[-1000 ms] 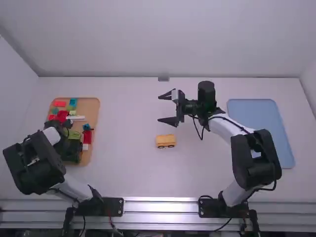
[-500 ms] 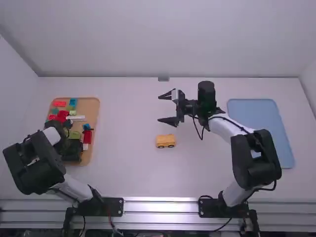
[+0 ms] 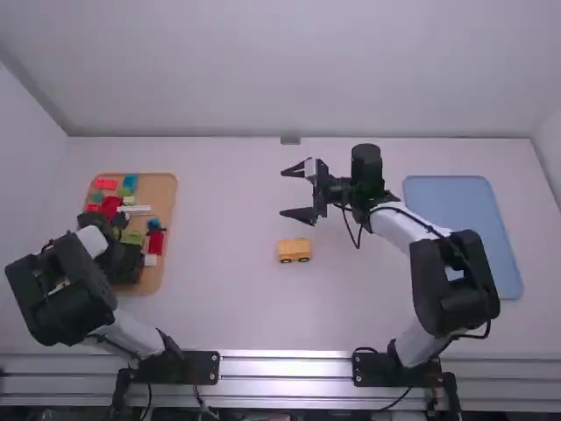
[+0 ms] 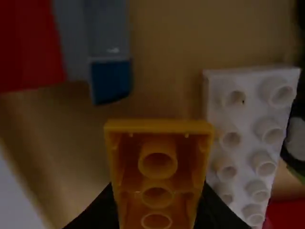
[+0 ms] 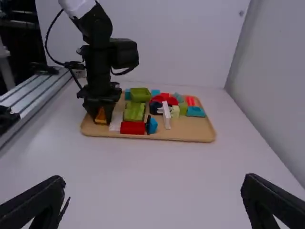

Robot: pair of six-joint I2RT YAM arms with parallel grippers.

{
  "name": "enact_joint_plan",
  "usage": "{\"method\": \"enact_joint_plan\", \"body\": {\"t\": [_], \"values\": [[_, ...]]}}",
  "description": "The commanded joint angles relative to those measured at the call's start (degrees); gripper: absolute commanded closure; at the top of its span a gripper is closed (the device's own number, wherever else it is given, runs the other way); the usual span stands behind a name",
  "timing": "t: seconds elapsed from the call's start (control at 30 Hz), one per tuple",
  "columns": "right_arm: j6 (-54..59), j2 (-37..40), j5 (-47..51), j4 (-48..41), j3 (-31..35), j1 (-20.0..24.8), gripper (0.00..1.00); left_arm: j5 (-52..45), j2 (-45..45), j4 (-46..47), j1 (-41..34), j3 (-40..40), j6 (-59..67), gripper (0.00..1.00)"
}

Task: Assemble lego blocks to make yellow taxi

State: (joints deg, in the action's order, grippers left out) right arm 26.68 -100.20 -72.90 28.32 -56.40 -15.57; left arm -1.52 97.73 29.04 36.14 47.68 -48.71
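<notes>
left claw [image 3: 125, 261] points down, clamped; right claw [image 3: 283, 192] lies level, fingers spread wide.

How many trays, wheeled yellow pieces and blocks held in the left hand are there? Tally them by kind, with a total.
Trays: 2, the tan tray and the blue tray
Wheeled yellow piece: 1
Yellow block in the left hand: 1
Total: 4

Two trays [image 3: 465, 202], one wheeled yellow block [image 3: 294, 249]
</notes>
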Motion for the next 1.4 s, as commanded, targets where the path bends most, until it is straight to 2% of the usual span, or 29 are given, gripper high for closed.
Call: {"method": "enact_joint_plan", "body": {"t": [0.0,0.2,0.23,0.27,0.37,0.47,0.57,0.8,0.83,0.9,1.07,1.2,1.37], "values": [[-3.61,1.09,-0.31,0.63,-1.81,0.2,0.01,-1.55,-1.01,-0.68,-0.15,-0.48,4.79,0.83],[-8.92,1.09,4.24,1.92,-1.84,-1.18,0.01,-4.57,-14.78,-0.2,-0.26,-0.5,10.36,0.83],[-8.96,1.09,4.35,2.51,-1.81,-1.84,0.01,-9.75,-19.65,-1.33,-0.26,-0.81,15.85,0.82],[-9.05,1.09,4.35,2.58,-1.81,-1.88,0.01,-10.54,-20.22,-1.55,-0.26,-0.87,16.63,0.82],[-17.16,1.09,4.61,7.28,-1.81,-2.8,0.01,-26.34,-30.29,-6.29,-2.45,-2.56,29.83,0.83],[-24.13,1.09,8.0,10.23,-1.84,-3.45,0.01,-31.76,-35.04,-9.44,-6.19,-3.61,32.98,0.89],[-28.61,1.09,8.79,11.1,-1.84,-3.54,0.01,-35.71,-37.05,-12.98,-11.74,-4.7,35.93,0.89],[-32.7,1.07,2.99,13.73,-1.84,-3.61,0.01,-43.67,-34.32,-28.15,-27.93,-8.46,42.51,0.9],[-32.76,0.81,0.81,13.92,-1.9,-3.63,0.01,-46.01,-32.83,-33.73,-32.09,-9.77,45.35,0.89],[-33.31,-0.13,-1.49,13.79,-2.64,-3.1,0.01,-48.92,-30.93,-39.39,-35.65,-10.8,48.06,0.88],[-37.68,-4.57,-7.06,14.25,-6.88,-2.38,0.02,-52.37,-27.45,-47.6,-38.4,-11.34,48.11,0.89],[-43.56,-9.4,-16.5,16.2,-12.79,-3.74,0.13,-57.88,-23.37,-54.6,-38.47,-11.32,48.09,0.89],[-45.9,-12.74,-16.46,16.28,-15.61,-6.27,0.2,-60.02,-16.76,-64.57,-38.62,-11.32,43.93,0.9]]}}
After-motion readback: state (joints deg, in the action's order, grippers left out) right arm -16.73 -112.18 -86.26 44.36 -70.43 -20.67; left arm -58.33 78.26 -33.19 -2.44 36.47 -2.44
